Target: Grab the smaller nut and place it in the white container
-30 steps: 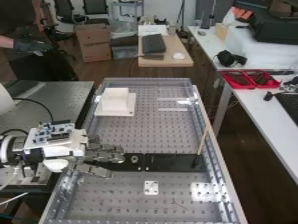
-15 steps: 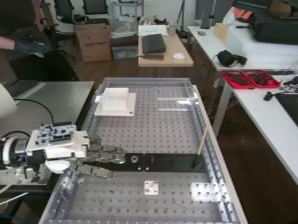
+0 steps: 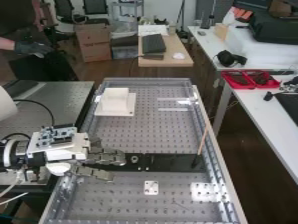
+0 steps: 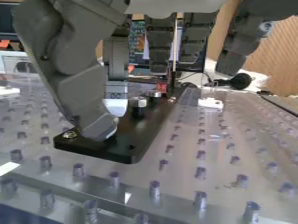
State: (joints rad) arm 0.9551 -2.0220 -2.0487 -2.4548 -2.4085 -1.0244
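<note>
In the high view the hand (image 3: 101,157) reaches in from the left over the left part of the black bar (image 3: 169,162), its fingers extended and its thumb apart from them, nearer the view's bottom. Just beyond the fingertips the bearing (image 3: 134,159) stands on the bar. The fingers cover the bar to the left of it. The white container (image 3: 115,100) is on the bench farther back. From the wrist the open hand (image 4: 85,97) shows with its thumb low over the bar's near end (image 4: 126,150). Two round metal parts stand beyond, one (image 4: 138,102) nearer than the other (image 4: 155,93).
A thin wooden stick (image 3: 203,138) stands slanted at the bar's right end. Nearer the view's bottom lies a small white plate with holes (image 3: 151,188). Metal rails (image 3: 214,150) edge the perforated bench. Red trays (image 3: 249,79) lie on the side table.
The hand has stayed in about the same place, its fingers still extended. The bearing and the container have kept their places.
</note>
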